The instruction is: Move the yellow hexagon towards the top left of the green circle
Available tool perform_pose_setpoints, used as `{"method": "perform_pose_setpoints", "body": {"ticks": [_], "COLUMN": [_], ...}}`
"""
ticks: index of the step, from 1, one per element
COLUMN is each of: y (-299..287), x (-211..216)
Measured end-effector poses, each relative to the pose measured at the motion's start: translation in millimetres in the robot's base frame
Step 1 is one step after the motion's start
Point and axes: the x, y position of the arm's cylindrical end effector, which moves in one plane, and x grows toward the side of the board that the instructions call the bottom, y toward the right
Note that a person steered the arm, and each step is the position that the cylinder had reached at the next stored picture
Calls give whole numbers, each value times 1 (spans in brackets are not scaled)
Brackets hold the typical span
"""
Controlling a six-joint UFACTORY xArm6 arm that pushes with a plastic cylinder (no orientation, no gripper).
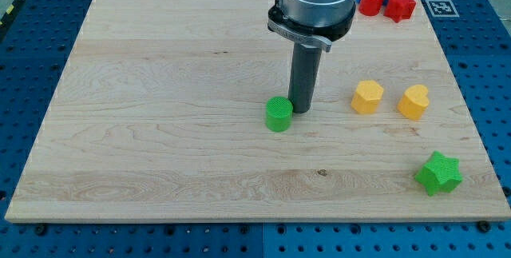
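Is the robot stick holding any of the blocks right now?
No, nothing is held. I have only a rod, and my tip can only push. It sits just at the view's right of the green circle, well left of the yellow hexagon.

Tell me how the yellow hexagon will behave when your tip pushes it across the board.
The yellow hexagon looks squat and flat-bottomed, so it should slide, not roll or tip. Its flat sides may make it rotate under an off-centre push. My tip is beside the green circle, apart from it.

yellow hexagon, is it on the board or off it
On the wooden board: the yellow hexagon sits flat at the view's right, well inside the edge.
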Motion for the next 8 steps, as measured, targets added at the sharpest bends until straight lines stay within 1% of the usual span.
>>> {"method": "perform_pose_setpoints", "body": {"ticks": [1,2,3,4,5,6,7,8], "y": [-9,-11,72,173,248,288,278,219], "x": [-19,-92,-106,-76,-50,-17,10,12]}}
